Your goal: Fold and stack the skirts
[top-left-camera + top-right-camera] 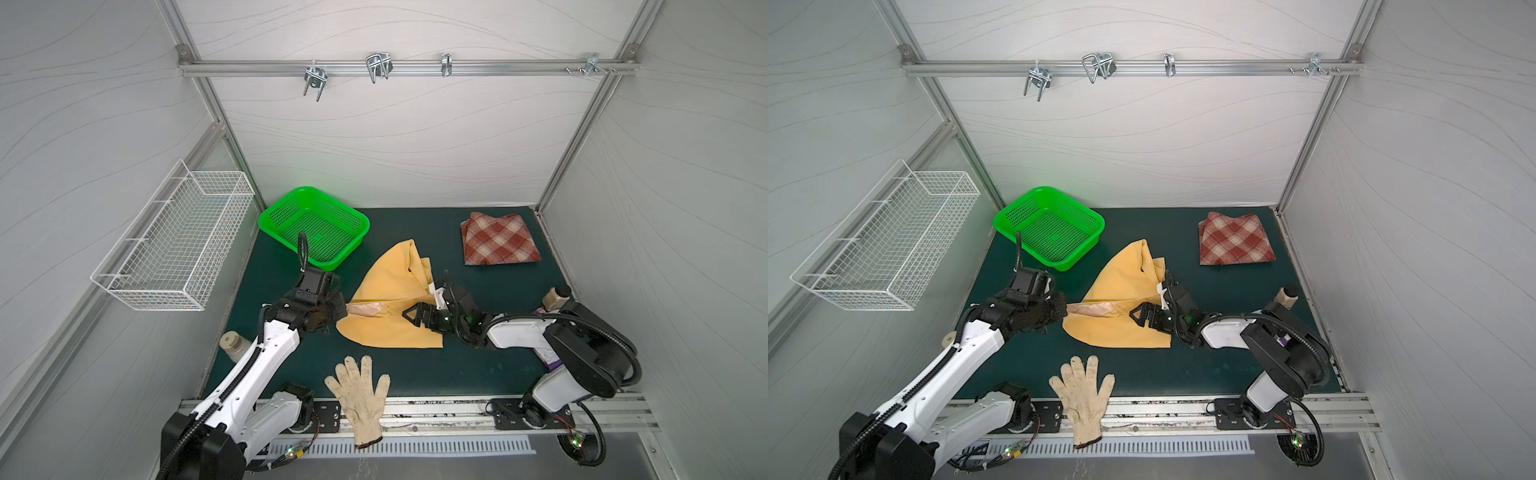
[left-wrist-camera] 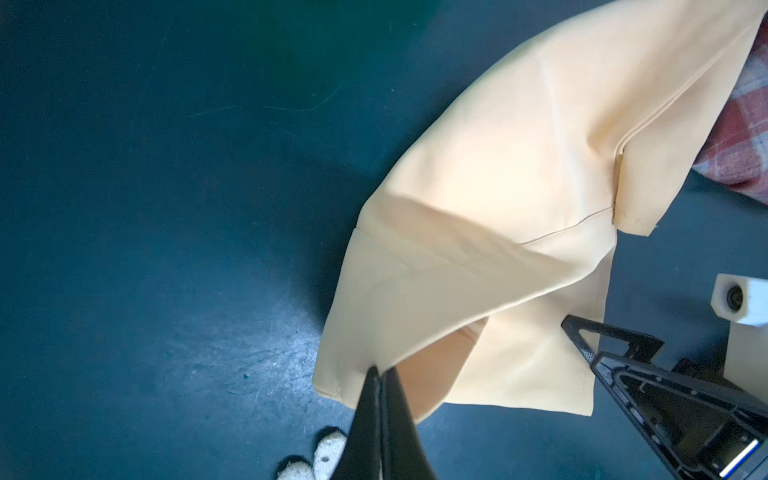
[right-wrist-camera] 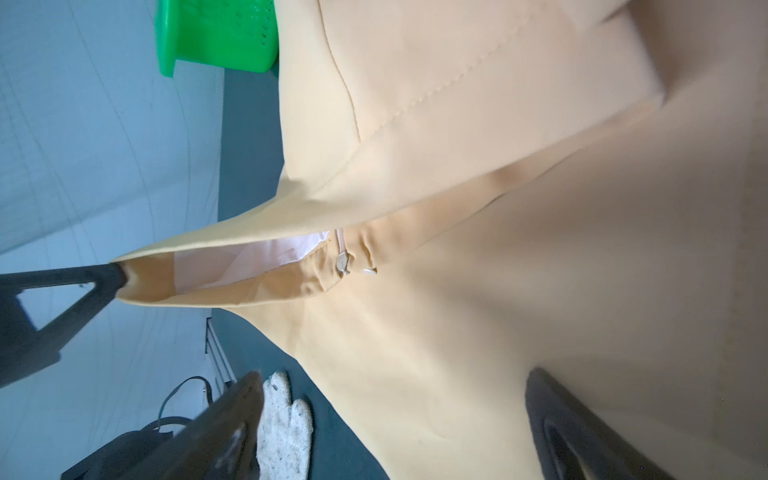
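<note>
A: What sits closest in both top views?
B: The off-white glove point(image 1: 359, 399). It lies over the front edge of the worktop point(image 1: 457, 374), with its cuff on the metal rail point(image 1: 436, 409).
A: And the skirts?
B: 2 of them, well apart. The plaid skirt point(image 1: 498, 239) lies folded at the far right corner. The mustard skirt point(image 1: 386, 328) is spread and rumpled about the middle of the worktop, its far tip near the green basket point(image 1: 263, 221) at the far left corner.
A: The arms?
B: The left gripper point(image 1: 344, 309) is clamped tight on the waistband point(image 1: 361, 309) end at the mustard skirt's left side. The right gripper point(image 1: 413, 312) is over the same skirt's right part, spread wide, with nothing in it.
A: Left wrist view?
B: The 2 black fingers point(image 2: 365, 415) are pressed together on the skirt's edge, which is raised off the worktop. A finger point(image 2: 580, 345) of the right gripper pokes in beside the hem. A strip of plaid shows beyond the yellow, and glove fingertips show by the fingers.
A: Right wrist view?
B: Its 2 fingers point(image 3: 232, 424) stand far apart with mustard cloth between and beneath them. I cannot tell whether they touch it. The waistband gapes, showing white lining point(image 3: 266, 257) and a zip pull point(image 3: 343, 264), and the left gripper pinches its end.
</note>
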